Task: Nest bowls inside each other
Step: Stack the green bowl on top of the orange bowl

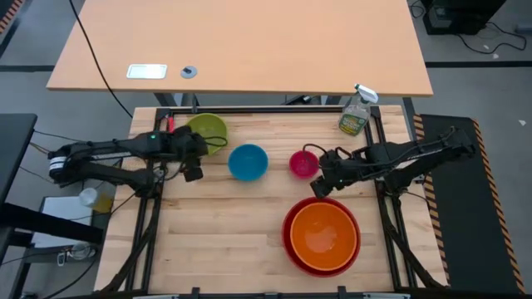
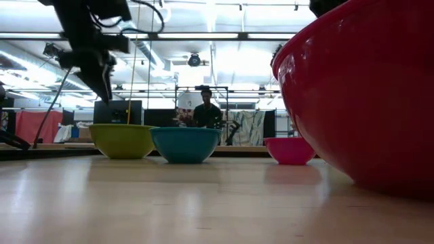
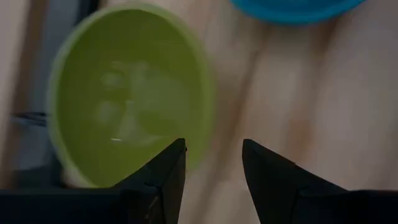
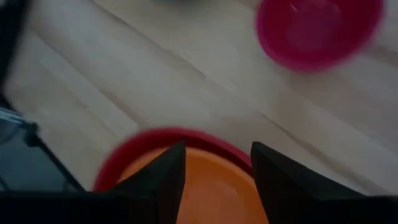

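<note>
Five bowls rest upright on the wooden table. A green bowl (image 1: 206,129) stands at the far left, a blue bowl (image 1: 248,161) near the middle and a small pink bowl (image 1: 302,163) to its right. An orange bowl (image 1: 322,232) sits inside a larger red bowl (image 1: 288,241) at the near right. My left gripper (image 1: 193,166) hovers open above the table beside the green bowl (image 3: 130,93). My right gripper (image 1: 320,184) hovers open between the pink bowl (image 4: 317,31) and the red bowl's far rim (image 4: 155,138). Both grippers hold nothing.
A spray bottle (image 1: 356,112) stands at the table's far right corner. A light wooden desk (image 1: 249,41) lies beyond the far edge. In the low view a person (image 2: 205,112) shows far back in the room. Bare wood lies at the near left (image 1: 216,241).
</note>
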